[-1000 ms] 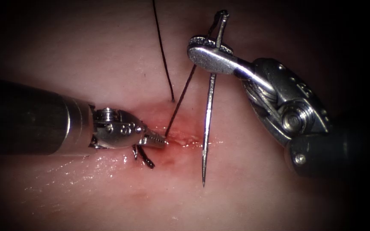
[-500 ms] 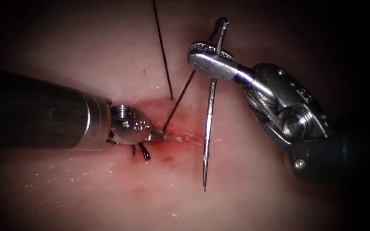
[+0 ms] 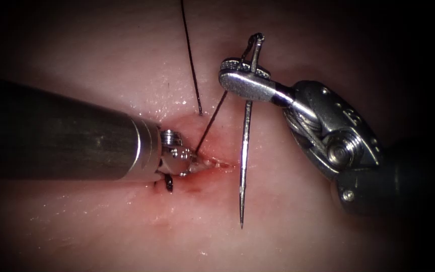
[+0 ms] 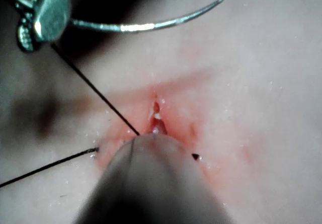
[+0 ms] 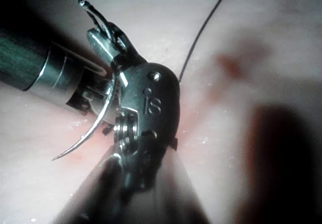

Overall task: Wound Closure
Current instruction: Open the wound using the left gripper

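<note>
Two steel needle drivers meet over the pale pink pork tissue (image 3: 101, 221) in the endoscope view. The right tool (image 3: 241, 80), a bright wristed steel head entering from the right, has its fingers clamped on the curved silver needle (image 3: 244, 166) near the swaged end; the needle hangs free of the tissue, its tip pointing down, just right of the cut. The left tool (image 3: 190, 162), on a long dark shaft, presses its tip into the short reddened cut (image 3: 212, 163); whether its fingers are parted or hold anything cannot be told. Thin black thread (image 3: 210, 126) runs from the needle's end down to the cut, and another strand enters the skin above it. Red fluid (image 3: 197, 189) stains the wet, glistening surface around the cut.

In the left wrist view, the needle (image 4: 146, 25) arcs above the cut (image 4: 157, 118), clear of the tissue.

In the right wrist view, the right tool (image 5: 108, 40) grips the needle (image 5: 90, 133) near its rear end.
</note>
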